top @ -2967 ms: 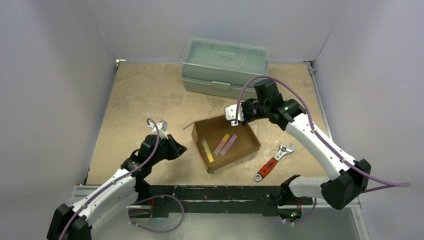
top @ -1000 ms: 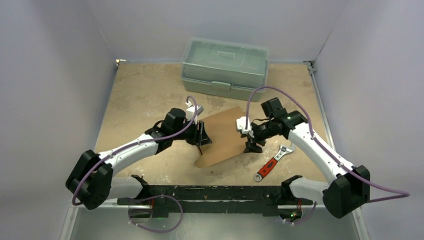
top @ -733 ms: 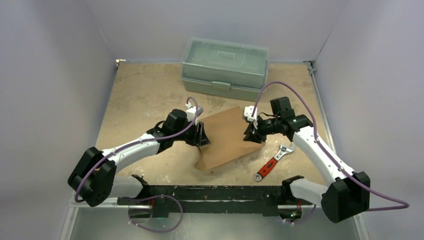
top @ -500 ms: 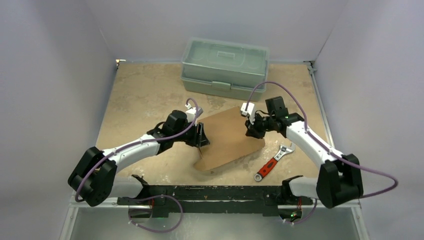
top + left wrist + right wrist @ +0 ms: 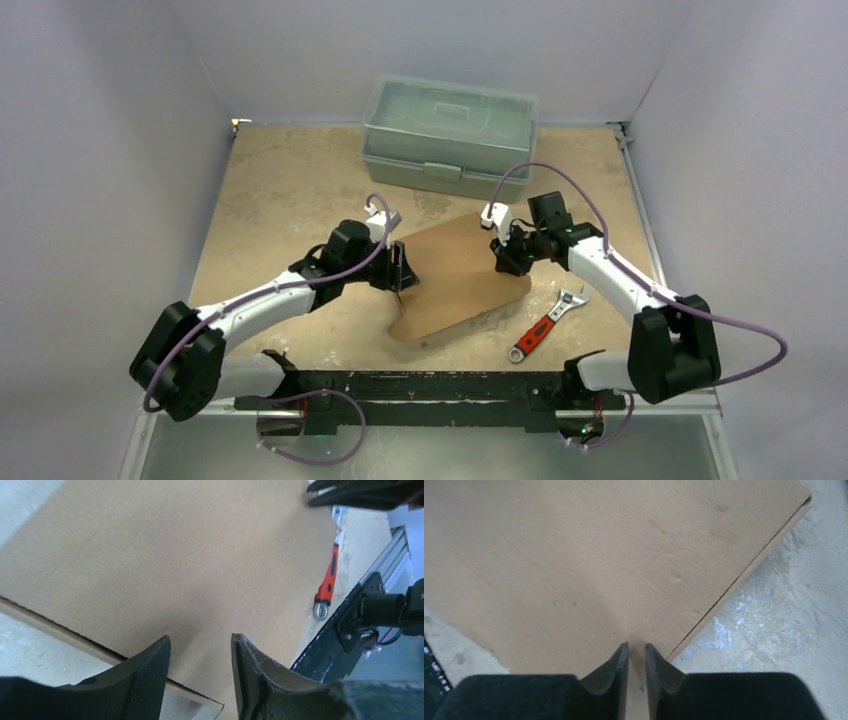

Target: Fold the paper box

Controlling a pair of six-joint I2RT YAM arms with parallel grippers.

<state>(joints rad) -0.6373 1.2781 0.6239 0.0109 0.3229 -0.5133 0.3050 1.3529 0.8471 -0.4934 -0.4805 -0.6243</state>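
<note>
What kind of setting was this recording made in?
Probably a lab robot cell: plain walls box in a worn tabletop, and a toolbox and wrench lie by the paper box.

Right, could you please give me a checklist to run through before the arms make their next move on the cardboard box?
1. Box covered on top: ok, a flat brown panel lies over it.
2. Left hand at the box's left edge, fingers apart: ok.
3. Right hand at the box's right edge, fingers nearly together: cannot tell whether it pinches the cardboard.
4. Wrench out of the way: ok, it lies apart from the box on the right.
5. Toolbox out of the way: ok, it stands apart at the far edge.
6. Flaps tucked in: cannot tell, hidden under the top panel.
</note>
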